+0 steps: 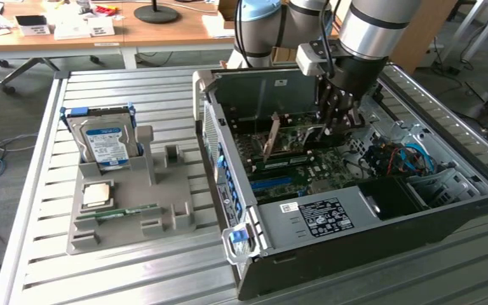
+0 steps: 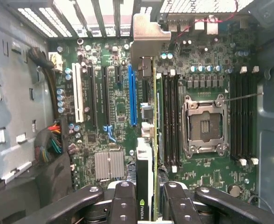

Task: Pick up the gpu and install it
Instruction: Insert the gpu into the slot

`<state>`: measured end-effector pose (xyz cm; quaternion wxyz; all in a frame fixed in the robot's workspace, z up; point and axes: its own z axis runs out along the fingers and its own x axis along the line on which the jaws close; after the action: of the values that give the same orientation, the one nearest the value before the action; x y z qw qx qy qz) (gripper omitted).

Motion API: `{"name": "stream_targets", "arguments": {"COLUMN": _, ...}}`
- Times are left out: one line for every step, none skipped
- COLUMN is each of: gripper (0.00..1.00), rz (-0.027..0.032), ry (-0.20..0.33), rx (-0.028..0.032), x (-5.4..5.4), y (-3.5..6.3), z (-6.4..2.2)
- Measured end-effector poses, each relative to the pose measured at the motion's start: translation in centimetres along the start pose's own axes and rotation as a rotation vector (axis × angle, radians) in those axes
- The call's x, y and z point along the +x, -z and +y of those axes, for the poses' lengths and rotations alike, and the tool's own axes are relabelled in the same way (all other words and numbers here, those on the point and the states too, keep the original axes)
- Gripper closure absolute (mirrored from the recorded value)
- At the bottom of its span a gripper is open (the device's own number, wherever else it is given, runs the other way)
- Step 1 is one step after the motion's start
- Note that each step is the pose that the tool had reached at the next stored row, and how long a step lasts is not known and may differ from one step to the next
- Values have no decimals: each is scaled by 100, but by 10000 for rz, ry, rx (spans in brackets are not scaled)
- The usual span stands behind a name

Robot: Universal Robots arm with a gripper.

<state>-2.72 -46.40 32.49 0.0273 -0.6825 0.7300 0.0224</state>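
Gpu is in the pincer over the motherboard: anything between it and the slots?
Nothing visible. The pincer holds the gpu edge-on above the motherboard beside the blue slot; the expansion slots look bare. Cables sit off by the case wall.

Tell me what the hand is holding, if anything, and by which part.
The hand holds the gpu, clamped across both faces at its upper edge, with the card edge-down over the motherboard.

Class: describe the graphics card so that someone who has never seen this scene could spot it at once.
Look inside the open computer case, at the green motherboard. The gpu stands edge-on over it beside the long blue slot, clamped in the gripper. Unlike the fixed slots around it, it carries a black cooler and a silver end bracket.
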Motion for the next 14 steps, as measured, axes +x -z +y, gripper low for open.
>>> {"name": "stream_targets", "arguments": {"gripper": 73, "rz": 0, "ry": -1, "rx": 0, "x": 0, "y": 0, "z": 10}}
{"name": "stream_targets", "arguments": {"gripper": 73, "rz": 1, "ry": 0, "rx": 0, "x": 1, "y": 0, "z": 10}}
{"name": "stream_targets", "arguments": {"gripper": 73, "rz": 1, "ry": 0, "rx": 0, "x": 1, "y": 0, "z": 10}}
{"name": "stream_targets", "arguments": {"gripper": 73, "rz": 2, "ry": 0, "rx": 0, "x": 1, "y": 1, "z": 11}}
{"name": "stream_targets", "arguments": {"gripper": 73, "rz": 1, "ry": 0, "rx": 0, "x": 1, "y": 1, "z": 11}}
{"name": "stream_targets", "arguments": {"gripper": 73, "rz": 1, "ry": 0, "rx": 0, "x": 1, "y": 1, "z": 11}}
{"name": "stream_targets", "arguments": {"gripper": 73, "rz": 3, "ry": 1, "rx": -1, "x": 1, "y": 1, "z": 11}}
{"name": "stream_targets", "arguments": {"gripper": 73, "rz": 0, "ry": 1, "rx": 0, "x": 1, "y": -4, "z": 11}}
{"name": "stream_targets", "arguments": {"gripper": 73, "rz": 0, "ry": 0, "rx": 0, "x": 2, "y": -9, "z": 11}}
{"name": "stream_targets", "arguments": {"gripper": 73, "rz": 0, "ry": 0, "rx": 0, "x": 2, "y": -16, "z": 11}}
{"name": "stream_targets", "arguments": {"gripper": 73, "rz": 2, "ry": 1, "rx": -1, "x": 3, "y": -25, "z": 11}}
{"name": "stream_targets", "arguments": {"gripper": 73, "rz": 0, "ry": 1, "rx": 0, "x": 3, "y": -34, "z": 11}}
{"name": "stream_targets", "arguments": {"gripper": 73, "rz": 0, "ry": 1, "rx": 0, "x": 4, "y": -42, "z": 11}}
{"name": "stream_targets", "arguments": {"gripper": 73, "rz": 1, "ry": 1, "rx": 0, "x": 4, "y": -46, "z": 11}}
